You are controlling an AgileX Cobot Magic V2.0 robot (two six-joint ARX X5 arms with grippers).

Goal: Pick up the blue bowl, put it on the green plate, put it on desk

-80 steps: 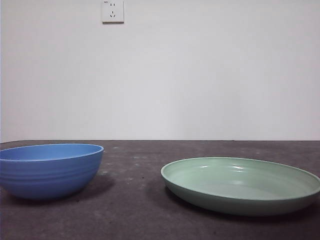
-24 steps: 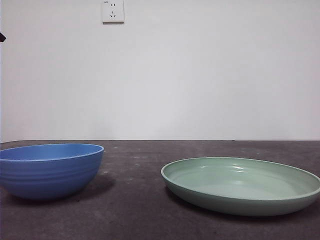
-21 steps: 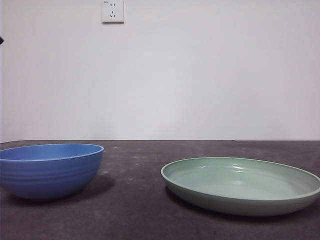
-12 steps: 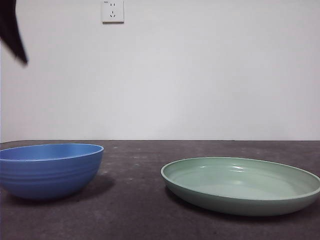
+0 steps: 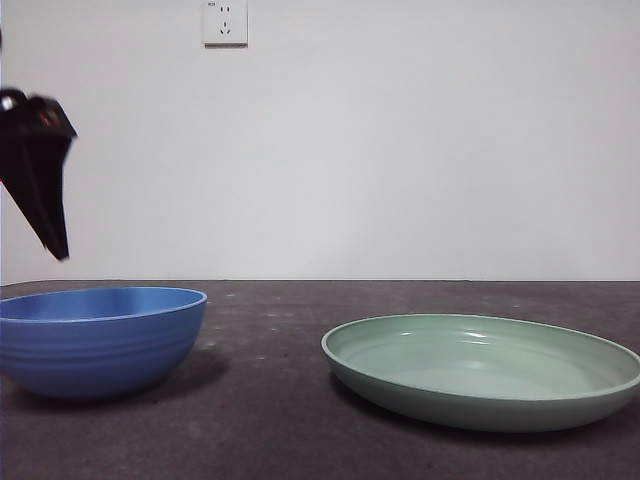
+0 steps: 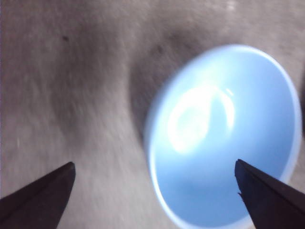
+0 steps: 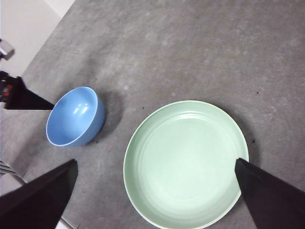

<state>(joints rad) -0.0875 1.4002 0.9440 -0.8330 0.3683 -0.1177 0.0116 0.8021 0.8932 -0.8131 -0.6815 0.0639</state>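
The left gripper (image 6: pixel 155 191) is hanging spread wide above the blurred bowl (image 6: pixel 221 136), its tips visible in the wrist view.

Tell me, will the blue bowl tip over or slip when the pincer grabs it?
The blue bowl sits upright on the desk, so it probably won't tip. Its wall looks stiff, likely holding shape. The inside shines, so it may be slippery for the left pincer.

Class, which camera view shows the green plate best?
The right wrist view: the plate appears whole from above, rings and rim visible. The front view shows it edge-on, cut at the picture's side. The left wrist view shows none of it.
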